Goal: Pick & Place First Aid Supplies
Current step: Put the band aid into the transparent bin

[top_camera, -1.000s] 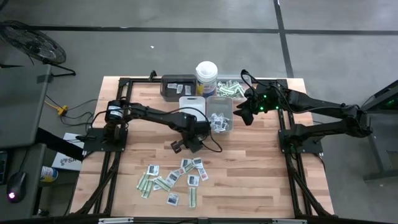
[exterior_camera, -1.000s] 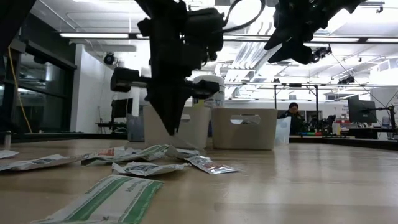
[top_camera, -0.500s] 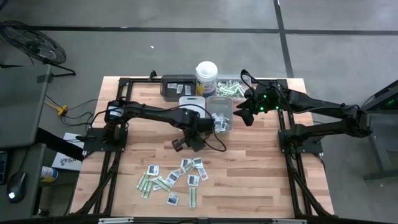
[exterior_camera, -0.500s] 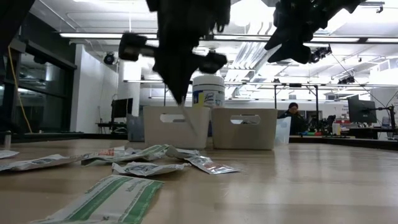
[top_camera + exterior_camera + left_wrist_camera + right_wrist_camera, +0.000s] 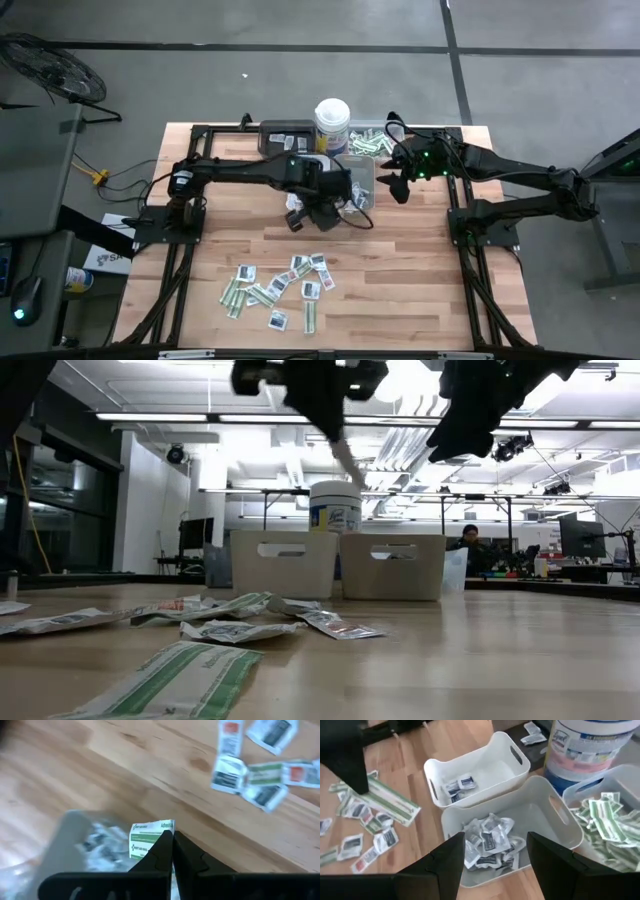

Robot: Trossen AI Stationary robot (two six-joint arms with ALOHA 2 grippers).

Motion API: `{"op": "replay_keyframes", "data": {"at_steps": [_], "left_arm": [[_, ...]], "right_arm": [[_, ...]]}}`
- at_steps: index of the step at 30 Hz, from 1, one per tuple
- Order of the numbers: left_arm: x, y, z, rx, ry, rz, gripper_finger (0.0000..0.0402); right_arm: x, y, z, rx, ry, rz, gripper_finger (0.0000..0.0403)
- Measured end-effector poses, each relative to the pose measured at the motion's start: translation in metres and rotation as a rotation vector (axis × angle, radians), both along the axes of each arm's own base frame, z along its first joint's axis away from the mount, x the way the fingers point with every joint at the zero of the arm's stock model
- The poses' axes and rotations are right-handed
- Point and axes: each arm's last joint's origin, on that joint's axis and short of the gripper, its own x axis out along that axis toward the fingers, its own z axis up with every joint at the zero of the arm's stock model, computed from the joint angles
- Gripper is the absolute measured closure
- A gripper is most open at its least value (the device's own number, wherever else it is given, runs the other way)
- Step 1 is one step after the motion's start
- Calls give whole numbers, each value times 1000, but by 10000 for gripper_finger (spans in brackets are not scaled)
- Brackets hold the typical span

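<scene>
My left gripper (image 5: 172, 834) is shut on a green-and-white strip (image 5: 147, 840) and hangs high over the table near the bins (image 5: 325, 205). From the right wrist view the strip (image 5: 390, 800) slants down below that gripper. Many more first aid supplies (image 5: 280, 285) lie flat on the wood toward the near edge. My right gripper (image 5: 495, 860) is open and holds nothing; it hovers above the grey bin (image 5: 510, 835), which is partly filled with white sachets. My left gripper pinches the strip between its two fingertips at one end (image 5: 162, 829). The fingers come steeply from above. The strip is lifted clear of the table and slants down below the fingers (image 5: 345, 460).
A white bin (image 5: 475, 770) with a few sachets stands beside the grey bin. A clear bin of green strips (image 5: 605, 820) and a white canister (image 5: 590, 745) stand behind them. A dark tray (image 5: 283, 140) sits at the far edge. Bare wood lies between the bins and the pile.
My left gripper, still shut, has climbed from just above the table to well over bin height. It has drifted toward the far edge and the bins, and the strip has gone up with it, clear of the table. My right gripper has rolled a little in place.
</scene>
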Motion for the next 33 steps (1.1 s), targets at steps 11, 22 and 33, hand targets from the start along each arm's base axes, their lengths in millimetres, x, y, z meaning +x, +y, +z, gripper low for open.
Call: {"op": "replay_keyframes", "data": {"at_steps": [11, 22, 33], "left_arm": [[6, 42, 50, -6, -239, 131, 401], [14, 73, 68, -129, -420, 236, 401], [19, 78, 75, -197, -507, 266, 401]], "right_arm": [[3, 5, 4, -45, -60, 226, 197], [13, 13, 15, -369, -109, 268, 197], [13, 12, 14, -439, -59, 178, 214]]}}
